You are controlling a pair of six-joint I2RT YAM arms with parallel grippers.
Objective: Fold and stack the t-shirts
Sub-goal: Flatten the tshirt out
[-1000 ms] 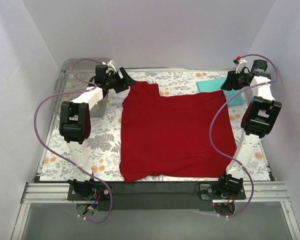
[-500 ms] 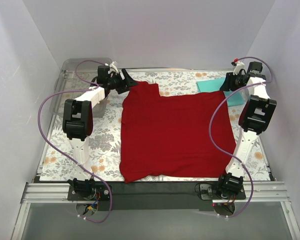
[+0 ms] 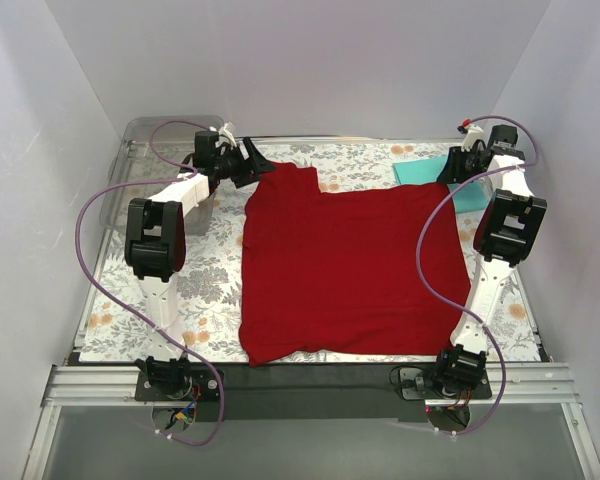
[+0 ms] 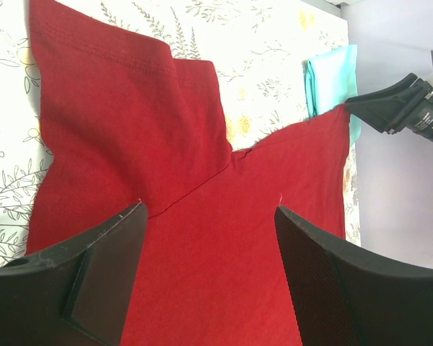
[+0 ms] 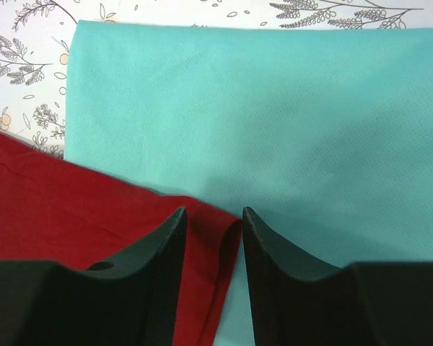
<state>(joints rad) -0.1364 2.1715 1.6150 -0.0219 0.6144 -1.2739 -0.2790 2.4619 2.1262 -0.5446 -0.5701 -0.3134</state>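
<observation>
Centrally, the dark red t-shirt (image 3: 350, 270) lies spread flat on the floral mat (image 3: 210, 270) that covers the table, its plain cloth smooth over the body and lightly creased toward the edges. One short sleeve juts out directly beneath the left claw (image 4: 209, 210); a double row of hem stitching and a diagonal shoulder seam show in the left wrist view. The left claw hangs above this sleeve with its jaws spread wide, holding nothing. A clear plastic tray (image 3: 140, 135) sits just to the left of it. The right claw (image 5: 213, 213) is at the shirt's opposite far corner, where the red edge is turned over in a small fold that fills the narrow gap between the jaws. Whether they actually pinch the cloth cannot be told. Just beyond and under the right claw lies the teal t-shirt (image 5: 274, 108), folded into a neat, flat rectangle with straight edges, the red corner overlapping its near side.
</observation>
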